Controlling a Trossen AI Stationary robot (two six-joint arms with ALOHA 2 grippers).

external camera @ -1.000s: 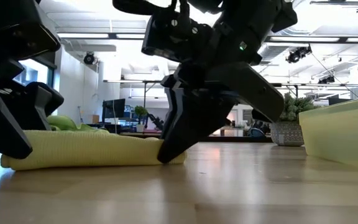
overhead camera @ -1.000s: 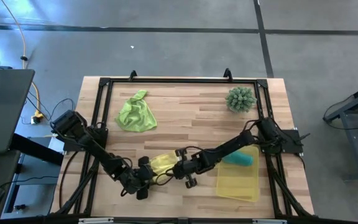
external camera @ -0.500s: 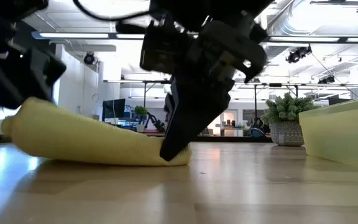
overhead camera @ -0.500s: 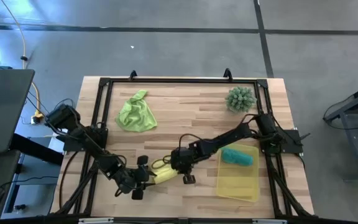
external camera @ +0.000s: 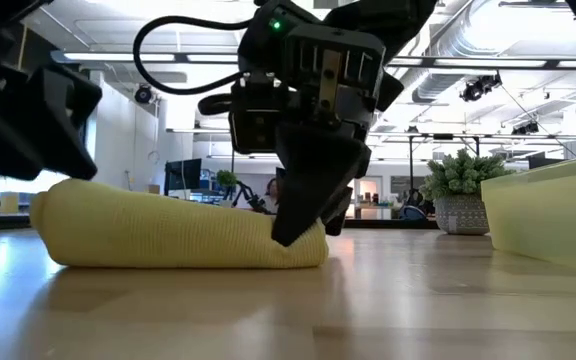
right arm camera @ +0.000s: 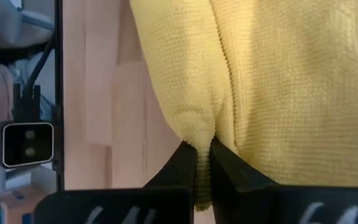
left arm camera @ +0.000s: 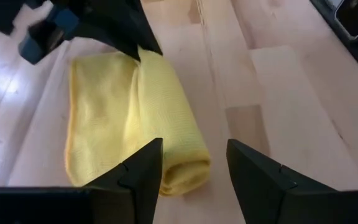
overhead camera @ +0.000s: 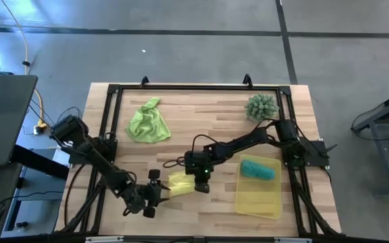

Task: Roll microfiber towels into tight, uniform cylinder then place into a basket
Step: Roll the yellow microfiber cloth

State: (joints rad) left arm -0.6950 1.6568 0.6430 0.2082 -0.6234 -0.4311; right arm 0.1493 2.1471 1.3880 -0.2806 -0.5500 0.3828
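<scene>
Table (overhead camera: pixel 208 128): fills the centre of the high view.
Loose towel (overhead camera: pixel 147 123): upper left of the tabletop.
Plant (overhead camera: pixel 261 107): upper right corner.
Basket (overhead camera: pixel 256 197): lower right, with a rolled towel (overhead camera: pixel 258 169) in its upper end.
Partly rolled towel (overhead camera: pixel 180 182): lower centre, left of the basket, between the left gripper (overhead camera: pixel 155 194) and right gripper (overhead camera: pixel 199 181).
</scene>
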